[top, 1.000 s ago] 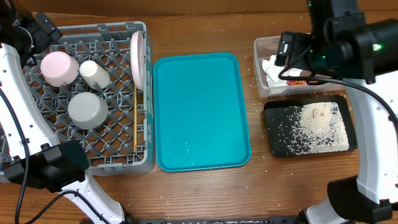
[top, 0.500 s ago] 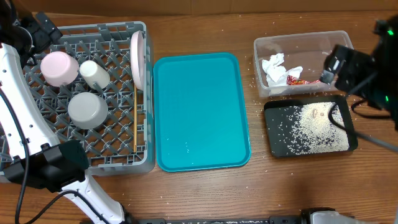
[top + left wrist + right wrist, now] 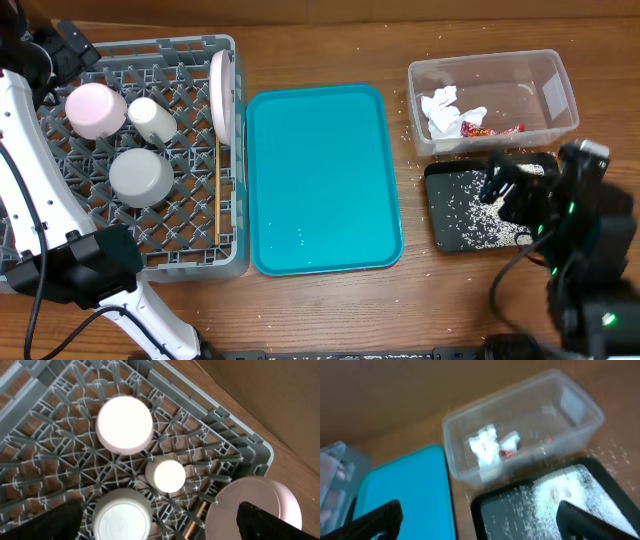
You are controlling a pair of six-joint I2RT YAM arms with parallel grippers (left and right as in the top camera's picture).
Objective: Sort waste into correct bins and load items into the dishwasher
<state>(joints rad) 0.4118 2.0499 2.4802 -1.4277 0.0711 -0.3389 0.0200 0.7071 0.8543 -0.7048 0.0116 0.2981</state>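
Right arm relocated since a second ago. It was hanging over the clear rectangular plastic tub (image 3: 490, 58); it now sits nearer the table's front edge, covering the right part of the flat black rectangular tray (image 3: 440, 235). Left arm, rack contents and tub contents are unchanged.

Right gripper (image 3: 480, 527): fingers spread wide, nothing between them; wrist view blurred.
- Below and between the fingers: black tray carrying loose white rice scraps (image 3: 480, 212).
- Ahead of the fingertips: clear tub, holding crumpled white tissue (image 3: 440, 108) and small red crinkled wrapper (image 3: 482, 128) side by side. Cannot tell whether the tub touches the tray's far edge or stands just beside it.
- Beyond the finger at the frame's left: large teal tray (image 3: 320, 180).

Left gripper (image 3: 160, 522): fingers spread wide, empty, above the large square grey plastic dish rack (image 3: 190, 240).
- Ahead, between the fingers: small pale-pink dish (image 3: 124, 425) and small white cup (image 3: 169, 475), both base up, near each other.
- Just beside one fingertip: pale grey cup, upturned.
- Beside the other fingertip: large round pale plate (image 3: 255, 507), standing on edge at the rack wall.
- Thin wooden chopsticks (image 3: 217, 190) lie along the rack floor, next to the plate.
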